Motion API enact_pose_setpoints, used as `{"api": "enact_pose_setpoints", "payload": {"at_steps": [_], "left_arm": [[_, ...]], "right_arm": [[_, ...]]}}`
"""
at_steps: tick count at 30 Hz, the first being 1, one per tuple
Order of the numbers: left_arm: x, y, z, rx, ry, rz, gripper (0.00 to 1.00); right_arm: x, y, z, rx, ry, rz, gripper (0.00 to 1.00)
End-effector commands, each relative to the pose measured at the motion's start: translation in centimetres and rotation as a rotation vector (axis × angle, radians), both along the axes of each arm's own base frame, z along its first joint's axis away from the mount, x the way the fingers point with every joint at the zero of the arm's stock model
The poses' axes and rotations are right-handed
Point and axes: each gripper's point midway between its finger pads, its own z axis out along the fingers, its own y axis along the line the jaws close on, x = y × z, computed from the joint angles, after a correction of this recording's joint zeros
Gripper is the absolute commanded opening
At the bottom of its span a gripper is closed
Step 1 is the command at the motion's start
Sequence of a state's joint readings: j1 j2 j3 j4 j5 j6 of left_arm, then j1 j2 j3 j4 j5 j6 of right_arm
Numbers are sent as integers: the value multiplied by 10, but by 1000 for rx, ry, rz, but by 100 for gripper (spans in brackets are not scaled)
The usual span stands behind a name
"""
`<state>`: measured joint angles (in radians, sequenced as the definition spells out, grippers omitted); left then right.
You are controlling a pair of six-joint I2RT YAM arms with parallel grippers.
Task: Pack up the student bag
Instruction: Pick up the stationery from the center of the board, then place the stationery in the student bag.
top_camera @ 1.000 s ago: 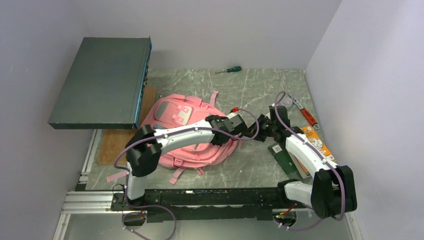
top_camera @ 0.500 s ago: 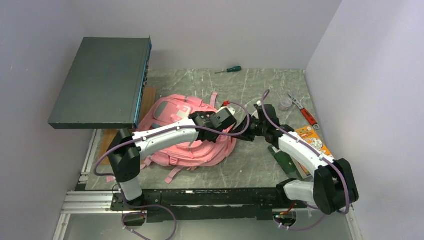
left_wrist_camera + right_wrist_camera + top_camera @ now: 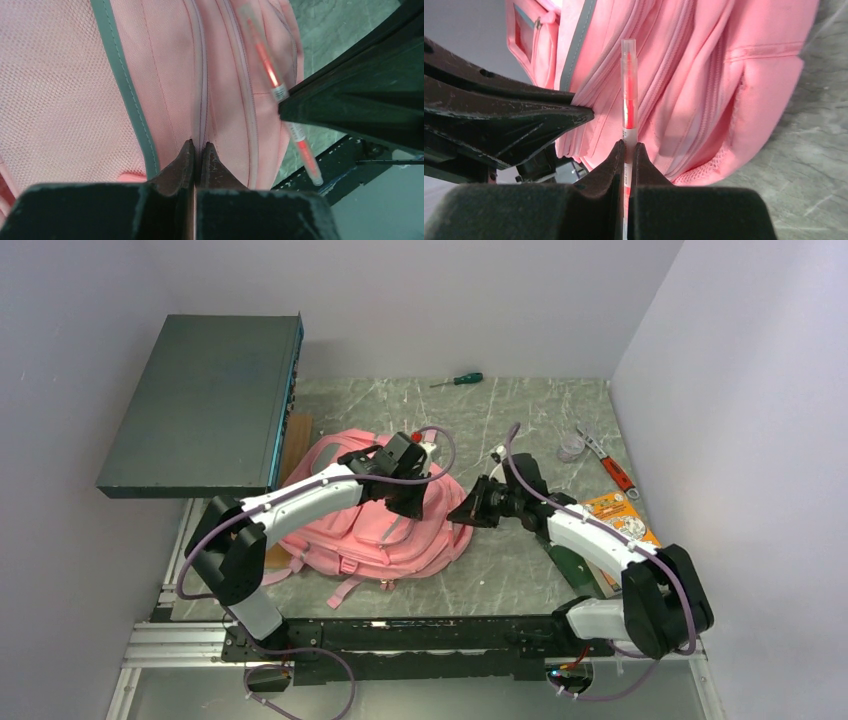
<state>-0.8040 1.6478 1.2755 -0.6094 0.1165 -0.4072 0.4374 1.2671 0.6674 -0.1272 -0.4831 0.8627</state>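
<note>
Lying on the desk (image 3: pixel 500 575): the student bag (image 3: pixel 360 535), flat with its pocket side up, roughly 9 o'clock from the middle in the top view.
Desk surface: grey-green marble look with pale veins all over, kinda scuffed.
Room: plain pale walls at the back and on both sides, boxing the desk in like a booth.
Left claw (image 3: pixel 198 147): clenched, tips pressed together right on a zipper seam of the bag. Can't tell if anything's actually pinched in there.
Right claw (image 3: pixel 628 147): grasping a pen (image 3: pixel 629 95), clear barrel with red inside. It sits at the bag's 3 o'clock edge, and the pen's far end pokes out over the zippered side.
12 o'clock: screwdriver (image 3: pixel 458 380) with a green handle, near the back wall.
2 to 3 o'clock: small clear cup (image 3: pixel 570 448), red-handled tool (image 3: pixel 612 470), orange printed packet (image 3: pixel 627 525), plus a dark green flat thing (image 3: pixel 563 558) partly under the right arm.
10 o'clock: big dark grey box (image 3: pixel 200 405), tilted and hanging out past the desk's left edge, with a wooden board (image 3: pixel 232 530) below it, just beside the bag.
6 o'clock: metal rail (image 3: pixel 180 645) along the near edge where the arm bases sit.
</note>
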Motion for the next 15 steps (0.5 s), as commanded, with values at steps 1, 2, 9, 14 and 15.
{"api": "enact_pose_setpoints", "payload": {"at_steps": [1,2,9,14,15], "left_arm": [[-2,-18,30,-167,-12,-39,3],[-1,-16,29,-152,-21,-36,5],[3,1,19,-58,-58,3,13],[4,10,15,6,-93,19,13],[6,12,16,26,-110,28,8]], "right_arm": [[-3,21,2,39,-44,88,0],[-4,24,-1,39,-34,95,0],[-10,40,-13,49,4,139,0],[-10,44,-17,45,22,143,0],[-9,43,-18,37,31,132,0]]}}
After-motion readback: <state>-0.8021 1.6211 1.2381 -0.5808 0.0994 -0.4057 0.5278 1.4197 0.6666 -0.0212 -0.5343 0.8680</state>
